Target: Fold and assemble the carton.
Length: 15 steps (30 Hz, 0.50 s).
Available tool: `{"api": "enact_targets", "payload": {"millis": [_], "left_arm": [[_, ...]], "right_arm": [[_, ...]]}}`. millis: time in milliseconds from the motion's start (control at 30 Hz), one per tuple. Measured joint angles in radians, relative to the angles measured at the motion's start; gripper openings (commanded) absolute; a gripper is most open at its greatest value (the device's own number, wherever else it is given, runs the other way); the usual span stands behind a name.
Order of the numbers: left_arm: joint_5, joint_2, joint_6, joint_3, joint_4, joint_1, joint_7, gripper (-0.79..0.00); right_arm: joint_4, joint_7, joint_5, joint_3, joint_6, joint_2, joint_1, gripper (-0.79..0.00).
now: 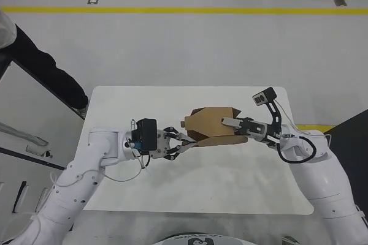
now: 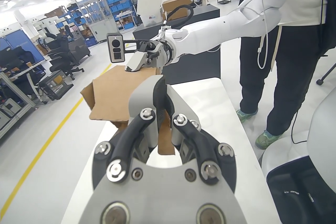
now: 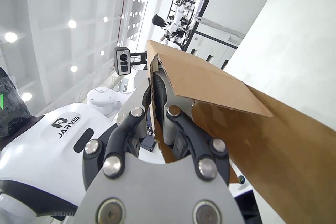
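The left hand is closed on a flap of the carton. In its wrist view the brown strip runs up between the fingers, which are pinched on it from both sides. The rest of the carton spreads out just ahead of this hand, partly opened, with loose panels hanging off its far side. It lies between the two hands, over the middle of the white counter. Whether it rests on the counter or is held just off it cannot be told. The right hand reaches in from the other side and is also clamped shut on the carton. Its fingers grip a torn-looking cardboard edge, with a folded panel jutting out just beyond them. The two hands face each other, with the carton touching both.
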Motion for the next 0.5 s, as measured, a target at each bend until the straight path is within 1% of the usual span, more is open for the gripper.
{"api": "enact_targets", "payload": {"millis": [333,500], "left_arm": [[-0.010,0.014,0.000,0.021,0.007,-0.013,-0.003,-0.785],[-0.012,0.020,0.033,-0.025,0.045,-0.016,-0.027,-0.785]], "right_arm": [[0.004,-0.015,-0.003,-0.002,0.007,0.000,0.001,-0.785],[0.006,-0.012,0.002,0.003,0.000,0.000,0.001,-0.785]]}}
